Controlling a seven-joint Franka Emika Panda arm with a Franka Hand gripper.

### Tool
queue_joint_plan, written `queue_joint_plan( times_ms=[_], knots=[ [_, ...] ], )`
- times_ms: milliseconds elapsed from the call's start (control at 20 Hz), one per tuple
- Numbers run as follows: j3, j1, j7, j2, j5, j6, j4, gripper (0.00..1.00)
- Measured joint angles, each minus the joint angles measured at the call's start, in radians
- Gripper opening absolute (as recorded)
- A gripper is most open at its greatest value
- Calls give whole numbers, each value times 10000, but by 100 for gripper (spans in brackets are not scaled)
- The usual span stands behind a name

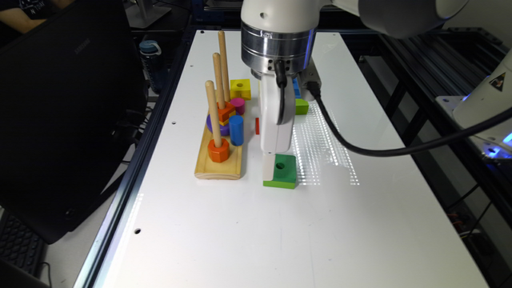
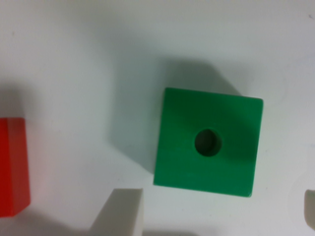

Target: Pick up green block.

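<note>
White table [image 1: 360, 224], green block [image 2: 207, 142] below open gripper

White glossy worktop [image 1: 224, 240], green block [image 1: 282, 171] laid flat mid-surface, wooden peg board [image 1: 218, 166] set nearer one long edge, yellow block [image 1: 240, 89], red block [image 2: 14, 167], lime block [image 1: 302, 106] placed farther back

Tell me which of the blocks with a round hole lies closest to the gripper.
The green block, right below the gripper. The yellow block with a hole sits farther back, by the wooden peg board.
</note>
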Motion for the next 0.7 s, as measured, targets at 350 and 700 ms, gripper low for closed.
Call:
queue_joint_plan(
  times_ms=[350, 700],
  knots=[
    [-19, 4, 219, 301, -372, 173, 48, 100],
    [47, 2, 339, 310, -410, 159, 37, 100]
  ],
)
